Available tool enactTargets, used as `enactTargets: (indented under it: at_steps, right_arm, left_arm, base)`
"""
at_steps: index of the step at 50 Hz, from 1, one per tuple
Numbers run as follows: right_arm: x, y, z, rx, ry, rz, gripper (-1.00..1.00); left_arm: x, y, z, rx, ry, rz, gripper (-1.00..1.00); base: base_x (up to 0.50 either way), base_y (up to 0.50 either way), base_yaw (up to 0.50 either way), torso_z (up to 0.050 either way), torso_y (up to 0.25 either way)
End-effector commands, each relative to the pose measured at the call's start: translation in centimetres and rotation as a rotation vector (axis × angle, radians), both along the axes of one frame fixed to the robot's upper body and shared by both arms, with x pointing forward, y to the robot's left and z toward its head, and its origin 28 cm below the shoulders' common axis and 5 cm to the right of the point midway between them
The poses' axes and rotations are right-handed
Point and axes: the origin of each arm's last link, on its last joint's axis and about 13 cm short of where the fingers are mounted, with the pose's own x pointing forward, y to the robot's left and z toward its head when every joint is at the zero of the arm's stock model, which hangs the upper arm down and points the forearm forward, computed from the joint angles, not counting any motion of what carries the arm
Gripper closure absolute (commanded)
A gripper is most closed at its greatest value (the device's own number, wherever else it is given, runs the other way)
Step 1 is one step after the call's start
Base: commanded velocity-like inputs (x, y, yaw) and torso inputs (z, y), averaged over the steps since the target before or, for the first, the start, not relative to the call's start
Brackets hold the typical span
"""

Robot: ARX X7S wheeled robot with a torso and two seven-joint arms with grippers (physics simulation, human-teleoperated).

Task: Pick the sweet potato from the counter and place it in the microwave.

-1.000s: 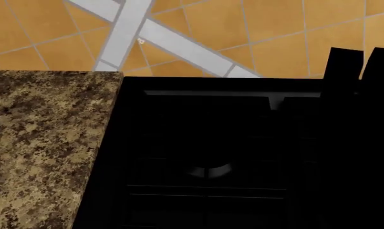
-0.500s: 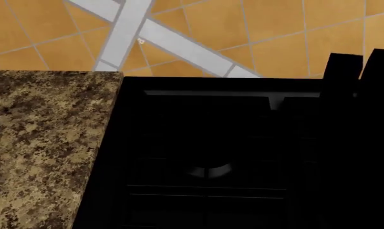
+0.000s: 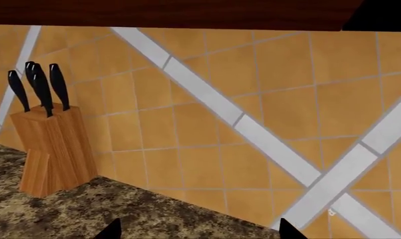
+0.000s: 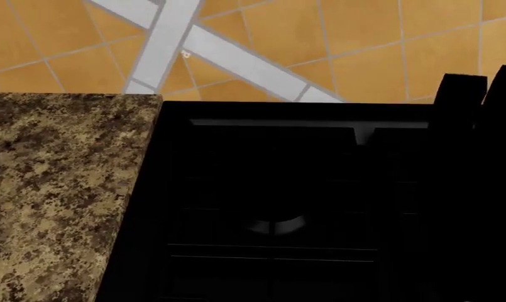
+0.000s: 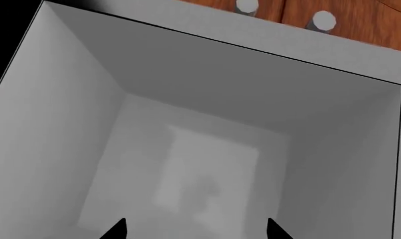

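The sweet potato is not in any view. The speckled granite counter (image 4: 51,176) fills the left of the head view and also lies under my left gripper (image 3: 199,231), which is open with only counter (image 3: 87,214) between its two dark tips. My right gripper (image 5: 196,230) is open and empty. It points into the grey open cavity of the microwave (image 5: 187,149), whose inside shows nothing lying in it. A black part of my right arm (image 4: 462,94) rises at the right edge of the head view.
A black stovetop (image 4: 278,201) adjoins the counter on its right. A wooden knife block (image 3: 51,149) with black handles stands on the counter against the orange tiled wall (image 3: 287,109). Reddish wood cabinet fronts with round knobs (image 5: 323,20) sit beside the microwave opening.
In the head view the black part of my right arm has shifted slightly down and to the right. The counter and stovetop are unchanged.
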Motion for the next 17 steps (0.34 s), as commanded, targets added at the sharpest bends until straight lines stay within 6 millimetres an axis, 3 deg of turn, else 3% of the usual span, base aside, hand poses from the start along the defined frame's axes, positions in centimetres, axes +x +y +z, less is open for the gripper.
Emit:
enactTargets:
  at_steps: [1,17]
  right_arm:
    - [-0.7,-0.6,-0.5,-0.002,0.016,0.02,-1.0]
    - [-1.3,-1.6,-1.1,-0.024,0.015,0.018,-1.0]
  left_arm:
    - [-0.1,0.1,-0.1,0.0,0.002,0.002,-1.0]
    - [0.1,0.0,0.0,0.004,0.002,-0.001,-1.0]
  base:
    - [0.0,0.0,0.0,0.0,0.0]
    - [0.0,0.0,0.0,0.0,0.0]
